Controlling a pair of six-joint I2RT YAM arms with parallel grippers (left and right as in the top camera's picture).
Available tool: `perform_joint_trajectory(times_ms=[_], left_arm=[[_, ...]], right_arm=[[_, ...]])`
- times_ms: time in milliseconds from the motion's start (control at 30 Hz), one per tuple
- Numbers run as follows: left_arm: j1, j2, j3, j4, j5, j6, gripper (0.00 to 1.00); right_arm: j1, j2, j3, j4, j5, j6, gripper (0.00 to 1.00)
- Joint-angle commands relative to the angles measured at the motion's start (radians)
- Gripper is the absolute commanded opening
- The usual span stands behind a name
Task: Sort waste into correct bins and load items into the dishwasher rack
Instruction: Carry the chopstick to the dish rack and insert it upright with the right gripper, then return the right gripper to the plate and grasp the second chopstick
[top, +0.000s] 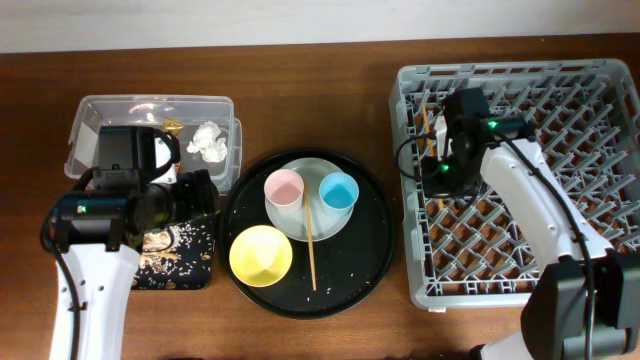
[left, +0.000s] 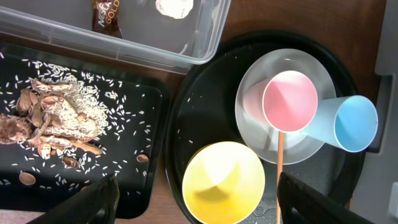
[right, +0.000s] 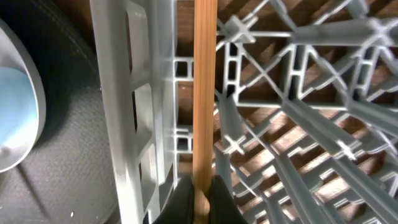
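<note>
My right gripper (right: 202, 199) is shut on a wooden chopstick (right: 204, 93) and holds it over the left side of the dishwasher rack (top: 590, 90), just inside its wall (right: 143, 124). My left gripper (left: 193, 208) is open and empty to the left of the yellow bowl (left: 222, 180). The bowl, the pink cup (top: 284, 188), the blue cup (top: 339, 190) and a second chopstick (top: 310, 250) sit with the pale plate (top: 315, 228) on the round black tray (top: 370, 260). The napkin (top: 208, 140) and the snack wrapper (left: 106, 15) lie in the clear tub (top: 90, 110). Food scraps (left: 56, 118) lie in the shallow black tray (top: 185, 270).
Rice grains are scattered over the shallow black tray. The tub, the shallow tray and the round tray stand close together at the left. The rack fills the right side of the wooden table (top: 330, 90).
</note>
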Motion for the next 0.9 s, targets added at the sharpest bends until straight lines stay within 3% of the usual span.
perform_joint_trajectory(times_ms=[0,100,233,267,300,333,433,700,767,867], left_arm=[[-0.004,-0.007,-0.007,0.002,-0.004,0.016,0.81],[-0.004,-0.007,-0.007,0.002,-0.004,0.016,0.81],[-0.004,-0.007,-0.007,0.002,-0.004,0.016,0.81],[-0.004,-0.007,-0.007,0.002,-0.004,0.016,0.81],[-0.004,-0.007,-0.007,0.002,-0.004,0.016,0.81],[-0.004,-0.007,-0.007,0.002,-0.004,0.016,0.81],[-0.004,-0.007,-0.007,0.002,-0.004,0.016,0.81],[-0.004,-0.007,-0.007,0.002,-0.004,0.016,0.81],[-0.004,-0.007,-0.007,0.002,-0.004,0.016,0.81],[-0.004,-0.007,-0.007,0.002,-0.004,0.016,0.81]], right_arm=[[0.006,0.0,-0.025,0.013,-0.033,-0.008,0.08],[0.006,0.0,-0.025,0.015,-0.035,-0.008,0.29],[0.006,0.0,-0.025,0.014,-0.036,-0.007,0.36],[0.006,0.0,-0.025,0.013,-0.039,-0.007,0.42],[0.006,0.0,-0.025,0.013,-0.088,-0.006,0.66],[0.006,0.0,-0.025,0.014,-0.191,-0.008,0.99],[0.002,0.0,-0.004,0.027,-0.242,-0.005,0.99],[0.04,-0.001,0.314,-0.26,-0.204,0.043,0.6],[0.097,0.0,0.313,-0.283,-0.204,0.083,0.23],[0.23,0.0,0.31,-0.291,-0.05,0.211,0.07]])
